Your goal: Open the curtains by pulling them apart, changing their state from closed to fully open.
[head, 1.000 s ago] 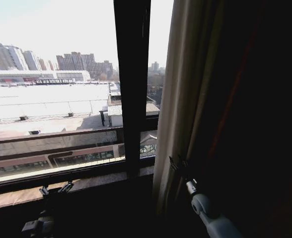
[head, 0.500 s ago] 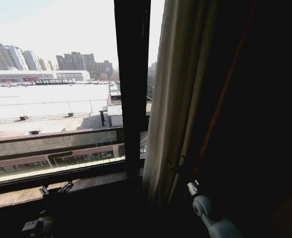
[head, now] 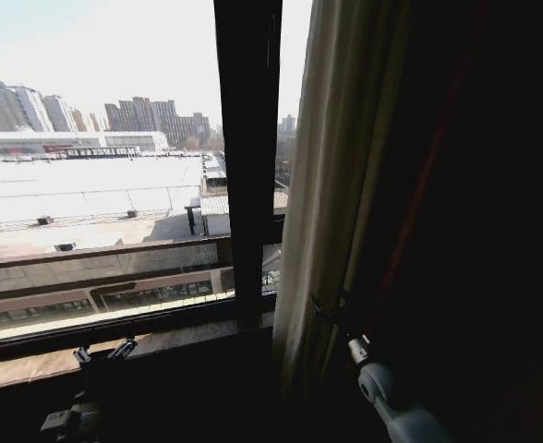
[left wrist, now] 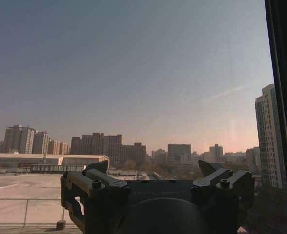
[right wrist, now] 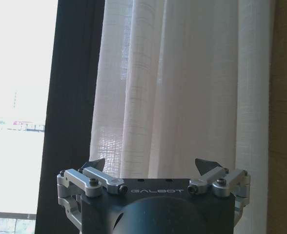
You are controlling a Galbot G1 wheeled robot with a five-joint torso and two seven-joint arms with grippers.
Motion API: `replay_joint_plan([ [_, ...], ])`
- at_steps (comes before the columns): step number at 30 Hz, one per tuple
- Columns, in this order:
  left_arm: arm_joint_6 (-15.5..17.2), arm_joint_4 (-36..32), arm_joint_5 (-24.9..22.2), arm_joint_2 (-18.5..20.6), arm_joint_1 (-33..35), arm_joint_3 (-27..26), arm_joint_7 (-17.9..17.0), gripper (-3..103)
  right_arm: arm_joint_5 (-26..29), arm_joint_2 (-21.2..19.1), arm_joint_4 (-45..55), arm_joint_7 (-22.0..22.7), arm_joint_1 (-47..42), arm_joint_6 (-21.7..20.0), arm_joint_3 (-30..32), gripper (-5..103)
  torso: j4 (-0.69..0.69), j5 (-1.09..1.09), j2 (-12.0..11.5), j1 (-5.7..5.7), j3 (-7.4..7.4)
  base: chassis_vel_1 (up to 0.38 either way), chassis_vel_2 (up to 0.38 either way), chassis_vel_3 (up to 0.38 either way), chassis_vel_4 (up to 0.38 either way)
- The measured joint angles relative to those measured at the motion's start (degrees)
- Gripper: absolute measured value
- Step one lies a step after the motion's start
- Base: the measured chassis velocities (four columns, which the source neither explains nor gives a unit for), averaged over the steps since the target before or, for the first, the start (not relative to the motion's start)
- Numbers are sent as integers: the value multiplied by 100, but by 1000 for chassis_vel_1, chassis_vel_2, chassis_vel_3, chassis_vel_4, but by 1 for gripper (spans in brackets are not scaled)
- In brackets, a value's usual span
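Curtains [head: 331,185] bunched right of the dark window post [head: 248,157], beside a dark drape [head: 465,221]. Right gripper [head: 330,309] at the curtain's lower folds, fingers spread, pinching nothing. Left gripper [head: 105,353] low by the sill, fingers spread.

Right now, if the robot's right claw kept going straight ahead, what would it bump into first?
Most likely the sheer white curtain. The right gripper, fingers open, points straight at its pleats in the right wrist view, with nothing in between. How far away the fabric hangs is hard to tell.
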Motion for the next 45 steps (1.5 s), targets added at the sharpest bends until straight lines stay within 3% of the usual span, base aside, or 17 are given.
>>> replay_joint_plan([
  [14, 0, 0, 0, 0, 0, 0, 0, 100, -1, 2, -6, 4, 4, 0, -2, 100, 1, 0, -1, 2, 1, 270, 236, -269, -249],
  [45, 0, 0, 0, 0, 0, 0, -1, 100, -3, 2, -8, 4, 6, 0, -2, 100, 1, -1, 0, 0, 0, 443, 269, -451, -268],
])
